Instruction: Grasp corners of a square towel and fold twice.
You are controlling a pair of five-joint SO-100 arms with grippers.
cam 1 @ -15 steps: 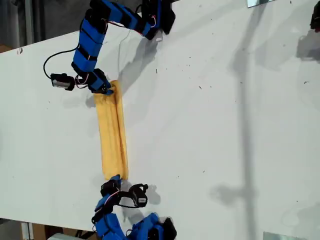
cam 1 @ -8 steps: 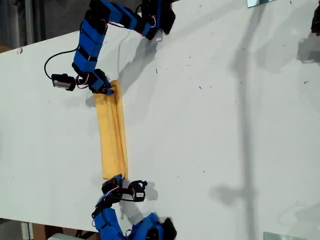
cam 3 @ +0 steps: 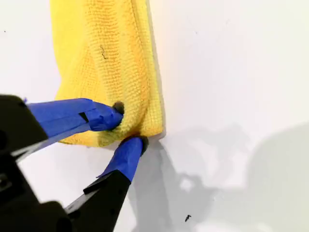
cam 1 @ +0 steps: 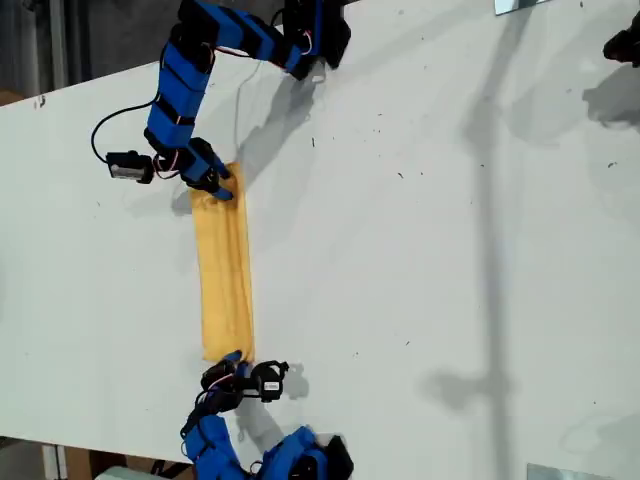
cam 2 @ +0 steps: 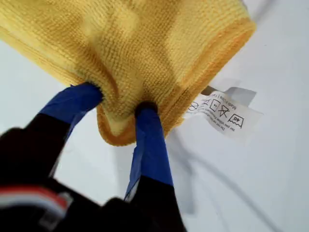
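Observation:
The towel (cam 1: 226, 270) lies on the white table (cam 1: 450, 250) as a long, narrow yellow-orange strip running from the far to the near side in the exterior view. A blue arm's gripper (cam 1: 213, 180) is open at the strip's far end. Another arm's gripper (cam 1: 232, 362) holds the near end. I cannot tell which arm is first. My first gripper (cam 2: 118, 101) is open at a bunched hemmed corner of the towel (cam 2: 145, 38), beside a white care label (cam 2: 222, 112). My second gripper (cam 3: 126, 128) is shut on the end of the towel (cam 3: 106, 48) near a corner.
A dark object (cam 1: 625, 45) sits at the top of the exterior view's right edge. Shiny plates show at the far edge (cam 1: 520, 5) and the near edge (cam 1: 560, 472). The table's edges cross the exterior view's upper left and lower left.
The strip lies flatter and a little narrower than a second ago. The near gripper has shifted slightly toward the exterior view's left, and the far gripper has turned a little. Only the near hold stays.

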